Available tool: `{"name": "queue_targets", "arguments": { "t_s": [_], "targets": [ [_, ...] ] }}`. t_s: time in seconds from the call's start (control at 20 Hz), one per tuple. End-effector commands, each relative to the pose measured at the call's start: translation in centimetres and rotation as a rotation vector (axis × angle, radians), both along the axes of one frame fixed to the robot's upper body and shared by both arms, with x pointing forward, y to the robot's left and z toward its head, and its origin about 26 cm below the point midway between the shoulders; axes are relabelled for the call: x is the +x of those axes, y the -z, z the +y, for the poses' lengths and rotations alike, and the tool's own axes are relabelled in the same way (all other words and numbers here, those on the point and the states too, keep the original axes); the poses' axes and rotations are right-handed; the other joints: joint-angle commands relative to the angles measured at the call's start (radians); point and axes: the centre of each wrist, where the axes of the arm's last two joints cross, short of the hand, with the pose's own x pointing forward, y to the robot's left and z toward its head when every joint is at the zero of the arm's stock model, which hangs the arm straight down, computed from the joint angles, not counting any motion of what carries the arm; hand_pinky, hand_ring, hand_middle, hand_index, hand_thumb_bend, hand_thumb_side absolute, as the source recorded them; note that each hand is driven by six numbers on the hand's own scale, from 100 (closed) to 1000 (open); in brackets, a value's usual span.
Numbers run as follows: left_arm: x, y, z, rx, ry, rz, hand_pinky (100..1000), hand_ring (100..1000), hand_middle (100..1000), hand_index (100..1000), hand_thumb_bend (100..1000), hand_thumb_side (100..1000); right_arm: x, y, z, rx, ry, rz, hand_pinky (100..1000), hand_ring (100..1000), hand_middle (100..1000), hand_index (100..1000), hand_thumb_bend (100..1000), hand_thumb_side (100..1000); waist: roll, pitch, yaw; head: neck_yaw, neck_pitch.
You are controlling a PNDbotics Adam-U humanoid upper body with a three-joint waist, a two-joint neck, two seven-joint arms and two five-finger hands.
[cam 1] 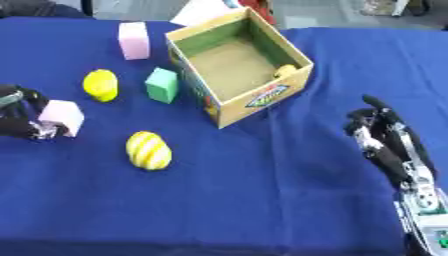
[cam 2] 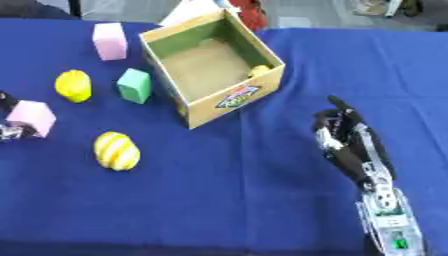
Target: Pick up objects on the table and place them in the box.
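An open cardboard box (cam 1: 287, 87) stands at the upper middle of the blue table, with a small yellow thing (cam 1: 285, 70) inside by its right wall. My left hand (cam 1: 19, 116) at the left edge has its fingers curled round a pale pink block (cam 1: 62, 116). Near it lie a yellow-and-white striped egg shape (cam 1: 149, 150), a yellow lemon-like thing (cam 1: 101, 85), a green block (cam 1: 162, 85) and a pink block (cam 1: 133, 40). My right hand (cam 1: 385, 137) hovers above the table at the right, fingers relaxed and holding nothing.
The blue cloth (cam 1: 262, 190) covers the whole table. A white sheet (cam 1: 199, 11) and something red (cam 1: 259, 7) lie beyond the box at the far edge.
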Motion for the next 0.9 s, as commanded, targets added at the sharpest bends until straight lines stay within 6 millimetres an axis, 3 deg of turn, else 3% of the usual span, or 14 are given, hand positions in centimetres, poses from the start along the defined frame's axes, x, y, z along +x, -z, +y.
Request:
{"name": "queue_targets", "arguments": {
  "t_s": [0.05, 0.3, 0.45, 0.9],
  "targets": [
    [0.3, -1.0, 0.0, 0.018, 0.003, -0.022, 701, 673, 708, 862, 491, 631, 0.1, -0.5, -0.3, -0.012, 0.002, -0.016, 649, 618, 660, 926, 100, 432, 0.008, -0.028, -0.002, 0.003, -0.001],
    [0.7, -0.5, -0.6, 0.013, 0.017, -0.019, 688, 656, 690, 850, 447, 558, 0.2, -0.5, -0.2, -0.012, -0.001, -0.016, 649, 618, 660, 926, 100, 432, 0.008, -0.027, -0.005, 0.005, -0.001],
    [0.9, -0.2, -0.9, 0.01, 0.018, -0.027, 673, 634, 666, 826, 394, 457, 0.2, -0.5, -0.2, -0.012, -0.002, -0.016, 649, 618, 660, 926, 100, 432, 0.007, -0.027, -0.007, 0.007, -0.002],
    [1.0, 0.3, -1.1, 0.013, 0.005, -0.06, 646, 597, 613, 784, 325, 283, 0.2, -0.5, -0.1, -0.012, -0.005, -0.017, 649, 618, 660, 926, 100, 431, 0.006, -0.027, -0.007, 0.01, -0.002]
  ]
}}
